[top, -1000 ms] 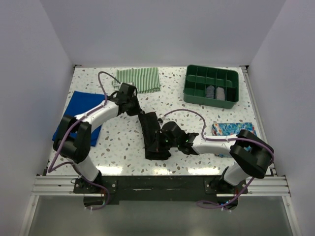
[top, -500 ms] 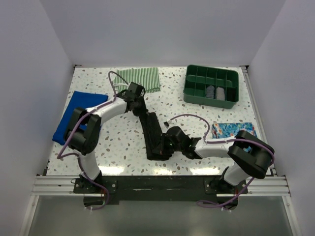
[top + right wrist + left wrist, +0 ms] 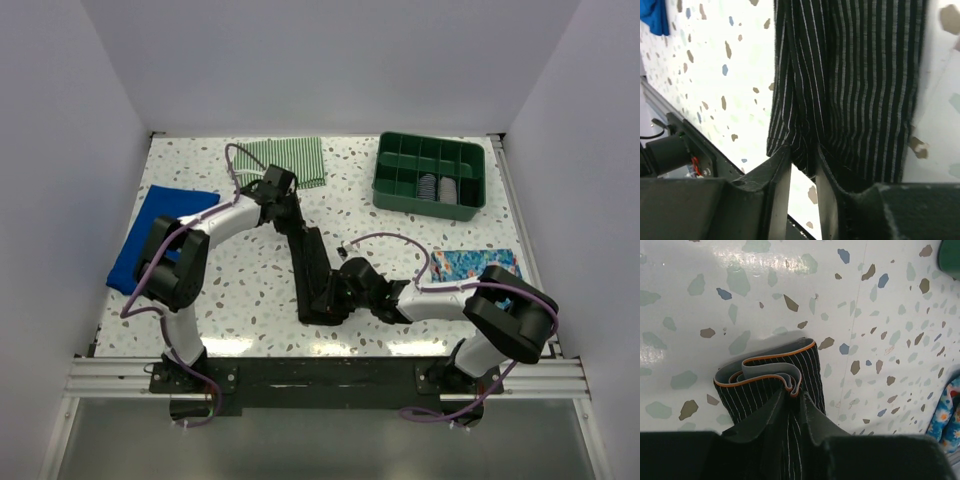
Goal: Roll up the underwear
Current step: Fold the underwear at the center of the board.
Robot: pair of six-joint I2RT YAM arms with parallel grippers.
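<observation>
Top external view: the underwear, black with fine white pinstripes, lies mid-table as a narrow folded strip. Its long axis slants from the far left down to the near right. The left gripper is clamped on the far end, where the wrist view shows a grey, orange-edged waistband. The right gripper sits at the near end, jaws slightly parted with the hem between them. At the far right, a green divided tray holds two striped rolls in adjoining front compartments. A green-and-white striped cloth, a blue cloth and a floral cloth lie around.
</observation>
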